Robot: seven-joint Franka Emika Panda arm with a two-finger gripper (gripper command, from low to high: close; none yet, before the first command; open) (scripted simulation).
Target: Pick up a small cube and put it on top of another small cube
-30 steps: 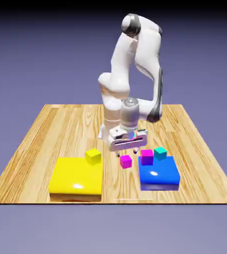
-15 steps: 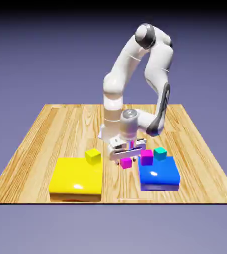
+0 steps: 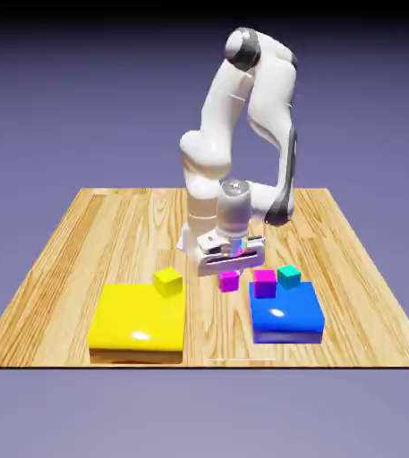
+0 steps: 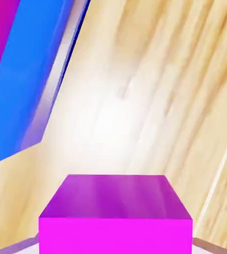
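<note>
The small magenta cube (image 3: 230, 281) hangs just above the wooden table, gripped from above by my gripper (image 3: 230, 274), which is shut on it. In the hand view the magenta cube (image 4: 116, 218) fills the bottom middle, and grey fingertips (image 4: 207, 245) peek out at its lower corners. The other small cube, bright yellow (image 3: 167, 282), rests on the back right corner of the big flat yellow block (image 3: 138, 324), to the exterior view's left of the gripper and apart from it.
A flat blue block (image 3: 285, 312) lies just to the exterior view's right of the gripper, carrying a magenta-topped purple cube (image 3: 264, 283) and a teal cube (image 3: 288, 275). In the hand view the blue block (image 4: 21, 79) fills the upper left. The table (image 3: 109, 233) stretches behind.
The gripper came down over the magenta cube, shut on it, and has now risen a little with the cube lifted off the table. The arm's upper links swung back toward the left.
</note>
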